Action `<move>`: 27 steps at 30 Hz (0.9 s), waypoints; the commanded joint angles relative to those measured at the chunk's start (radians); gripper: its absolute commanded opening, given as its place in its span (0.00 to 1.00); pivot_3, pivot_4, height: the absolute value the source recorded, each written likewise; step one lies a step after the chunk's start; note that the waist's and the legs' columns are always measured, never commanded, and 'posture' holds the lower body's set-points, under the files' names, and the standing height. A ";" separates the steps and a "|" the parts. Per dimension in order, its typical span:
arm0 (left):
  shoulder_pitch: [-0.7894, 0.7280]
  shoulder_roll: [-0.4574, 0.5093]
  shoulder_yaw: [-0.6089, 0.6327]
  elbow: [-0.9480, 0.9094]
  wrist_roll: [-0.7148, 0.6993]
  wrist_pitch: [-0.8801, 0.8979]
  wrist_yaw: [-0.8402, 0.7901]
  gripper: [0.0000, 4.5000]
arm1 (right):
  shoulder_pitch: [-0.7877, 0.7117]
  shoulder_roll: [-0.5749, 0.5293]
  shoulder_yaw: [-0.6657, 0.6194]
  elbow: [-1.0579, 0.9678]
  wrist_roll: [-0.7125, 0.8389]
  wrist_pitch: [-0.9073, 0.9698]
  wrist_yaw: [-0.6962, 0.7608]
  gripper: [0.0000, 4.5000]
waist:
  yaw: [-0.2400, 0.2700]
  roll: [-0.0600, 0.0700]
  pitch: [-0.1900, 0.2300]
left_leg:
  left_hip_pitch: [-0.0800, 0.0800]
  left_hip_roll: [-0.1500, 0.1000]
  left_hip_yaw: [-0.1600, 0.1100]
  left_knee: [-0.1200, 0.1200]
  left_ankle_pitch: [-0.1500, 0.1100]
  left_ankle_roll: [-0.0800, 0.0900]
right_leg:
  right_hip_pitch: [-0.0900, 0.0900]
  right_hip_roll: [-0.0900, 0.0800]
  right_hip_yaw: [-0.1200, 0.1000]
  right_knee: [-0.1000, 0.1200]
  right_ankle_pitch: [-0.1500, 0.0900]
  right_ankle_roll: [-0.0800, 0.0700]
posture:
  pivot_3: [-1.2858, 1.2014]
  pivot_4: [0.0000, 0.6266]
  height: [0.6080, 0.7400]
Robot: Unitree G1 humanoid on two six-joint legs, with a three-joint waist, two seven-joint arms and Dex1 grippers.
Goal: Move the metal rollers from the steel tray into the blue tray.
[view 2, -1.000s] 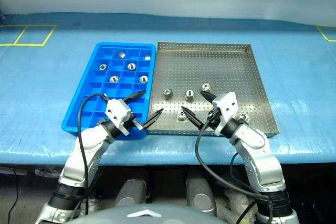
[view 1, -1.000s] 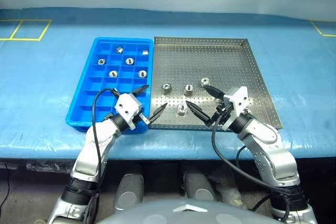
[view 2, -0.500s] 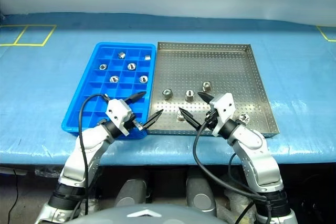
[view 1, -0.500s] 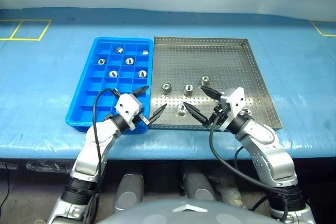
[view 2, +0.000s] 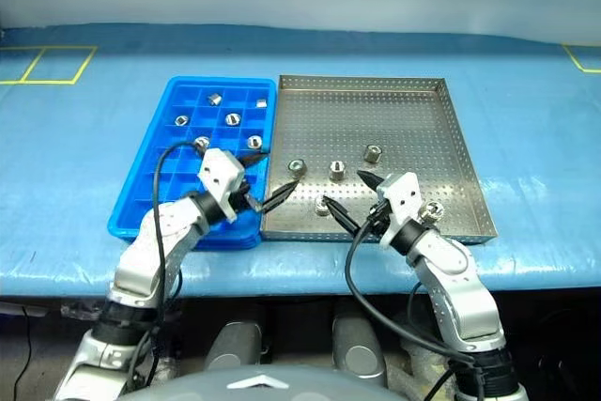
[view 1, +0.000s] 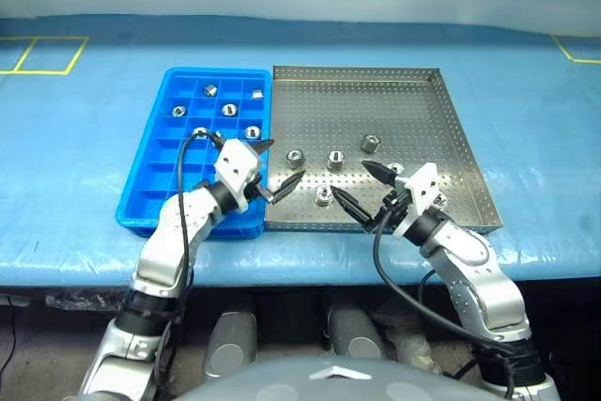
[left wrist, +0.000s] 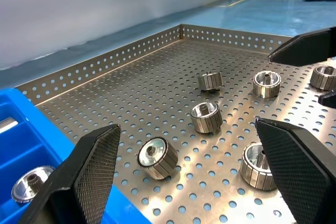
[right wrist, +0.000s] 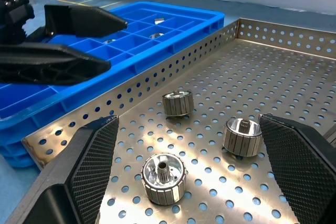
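Steel tray centre-right of frame, blue tray just left of it, rims touching. Rollers left in steel tray: loose cluster in its lower half, one nearest the front rim, one at lower right by the R wrist. Others already sit one per pocket in upper part of blue tray.

L gripper spread wide, empty, hovers across the seam betw. trays, angled toward the cluster; probably lining up a pick. R gripper also spread, empty, low over front rim, nearest roller between its fingers' line. Task roughly half done, by my count.
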 commanded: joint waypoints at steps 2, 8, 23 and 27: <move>-0.111 0.018 -0.016 -0.001 0.019 0.141 0.015 1.00 | 0.018 0.006 -0.012 -0.058 -0.007 -0.032 -0.015 1.00 | -0.007 0.000 0.000 | 0.000 0.000 0.000 0.000 0.000 0.000 | 0.000 0.000 0.000 0.000 0.000 0.000 | 0.47 0.24 1.00; -0.288 0.091 -0.068 0.119 0.036 0.294 -0.071 1.00 | 0.027 0.011 -0.009 -0.060 -0.016 -0.041 -0.023 1.00 | -0.025 0.000 0.000 | 0.000 0.000 0.000 0.002 0.000 0.000 | 0.000 0.001 0.001 0.001 0.000 0.001 | 0.46 0.24 1.00; -0.613 0.137 -0.177 0.584 0.098 0.215 -0.387 1.00 | 0.044 0.016 -0.003 -0.062 -0.046 -0.054 -0.033 1.00 | -0.036 0.000 0.000 | -0.004 0.000 -0.001 0.003 -0.001 0.001 | -0.003 0.001 0.001 0.001 0.003 0.005 | 0.45 0.24 1.00; -0.643 0.151 -0.215 0.626 0.122 0.191 -0.483 1.00 | 0.047 0.017 -0.004 -0.063 -0.047 -0.057 -0.037 1.00 | -0.046 0.000 0.000 | -0.005 0.000 -0.001 0.003 -0.001 0.001 | -0.003 0.001 0.001 0.000 0.003 0.006 | 0.45 0.24 1.00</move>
